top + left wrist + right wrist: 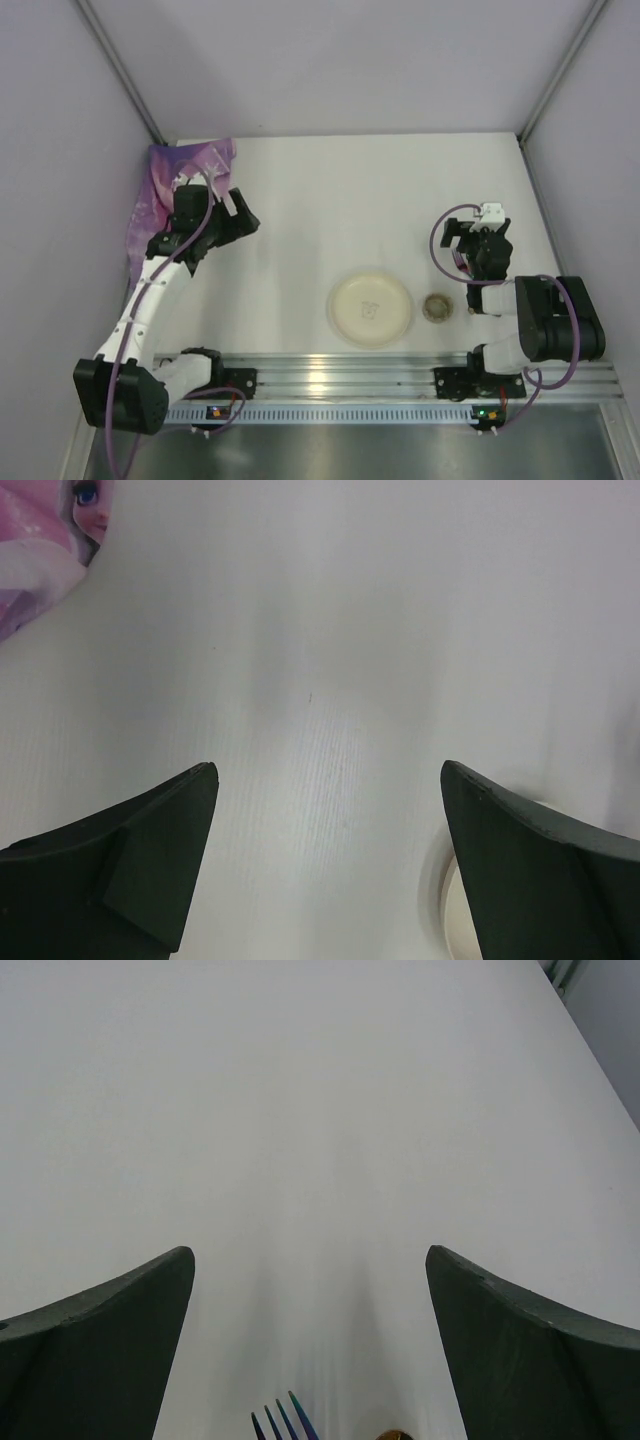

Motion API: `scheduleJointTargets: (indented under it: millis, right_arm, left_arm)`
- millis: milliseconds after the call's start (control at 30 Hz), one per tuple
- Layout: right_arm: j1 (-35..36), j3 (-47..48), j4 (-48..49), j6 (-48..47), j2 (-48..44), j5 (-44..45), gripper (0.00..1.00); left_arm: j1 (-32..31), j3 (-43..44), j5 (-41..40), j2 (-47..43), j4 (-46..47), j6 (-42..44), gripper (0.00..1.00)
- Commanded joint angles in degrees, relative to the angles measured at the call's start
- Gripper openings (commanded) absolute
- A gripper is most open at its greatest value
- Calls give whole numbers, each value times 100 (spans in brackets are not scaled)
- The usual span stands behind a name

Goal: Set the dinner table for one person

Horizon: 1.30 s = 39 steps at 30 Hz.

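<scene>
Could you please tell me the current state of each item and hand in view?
Placemat: crumpled against the far-left wall.
Plate: flat, empty.
Small cup: upright, apart from the plate.
Fork: only tines visible, ungripped.
Left hand: open, empty.
Right hand: open, empty.

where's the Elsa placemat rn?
In the top view, the placemat is crumpled in the far-left corner of the dinner table, right beside the left gripper; the left wrist view catches its edge top-left.

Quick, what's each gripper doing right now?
Left gripper: open, holding nothing.
Right gripper: open, holding nothing.
</scene>
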Motion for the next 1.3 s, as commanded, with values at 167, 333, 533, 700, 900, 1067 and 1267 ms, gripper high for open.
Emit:
scheduleJointTargets:
  millis: [167,333,533,700,900,1067,1267]
  right_arm:
    - [25,24,423,-30,5,-91,100]
    - [16,7,502,-21,32,-100,100]
    - [277,346,-162,-302,-370,6,100]
    - [1095,2867,-4205,-557,-1497,41,100]
    - [1441,5087,-6379,2743,-1244,-476,100]
    - [1799,5430,-7839,2950,-460,-1339,98]
    - [1932,4727,-8129,2915,-829,-1488,100]
  left_arm:
    - [19,-44,-611,85,-495,-121,98]
    - [19,-61,-1115,76,-909,-147,98]
    - [28,-70,-1554,163,-971,-235,98]
    - [28,201,-1800,664,-918,-534,98]
    - [46,772,-2916,1393,-505,-683,98]
    - [247,1712,-3479,2614,-601,-737,98]
    - [494,2961,-3647,4083,-742,-508,98]
